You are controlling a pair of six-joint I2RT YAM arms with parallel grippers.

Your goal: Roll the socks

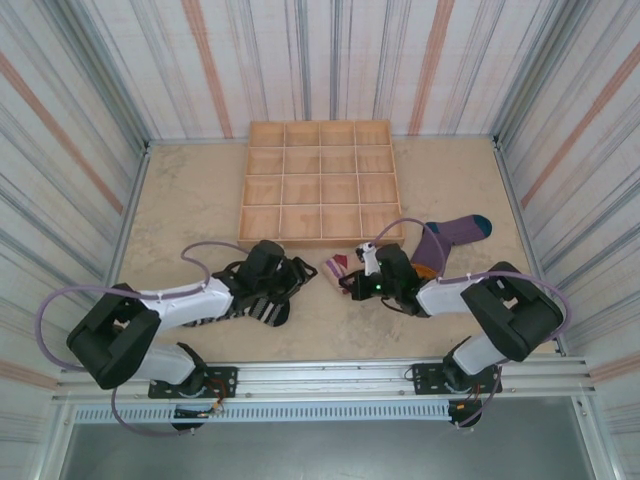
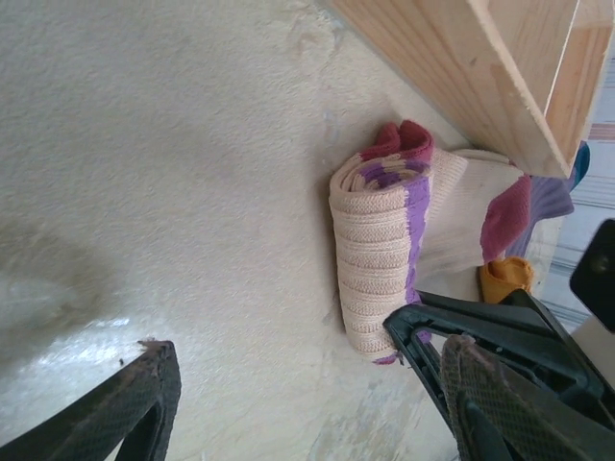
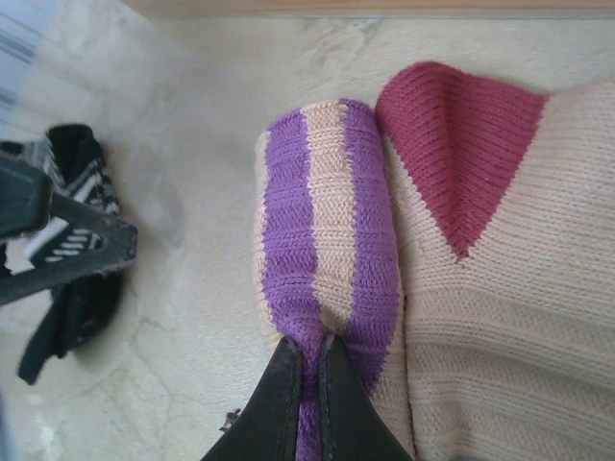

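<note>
The left claw [image 1: 292, 275] hangs released, fingers spread, above the black-and-white striped sock [image 1: 255, 308] on the worktop [image 1: 180, 220]. Just to its right lies the half-rolled tan sock [image 2: 370, 250], its long axis roughly along the line between both claws. The right claw [image 3: 307, 351], nearer, is clenched on the purple-striped cuff [image 3: 327, 221], so the next turn looks its to make. The purple sock [image 1: 450, 235] lies beyond. No readable writing.
</note>
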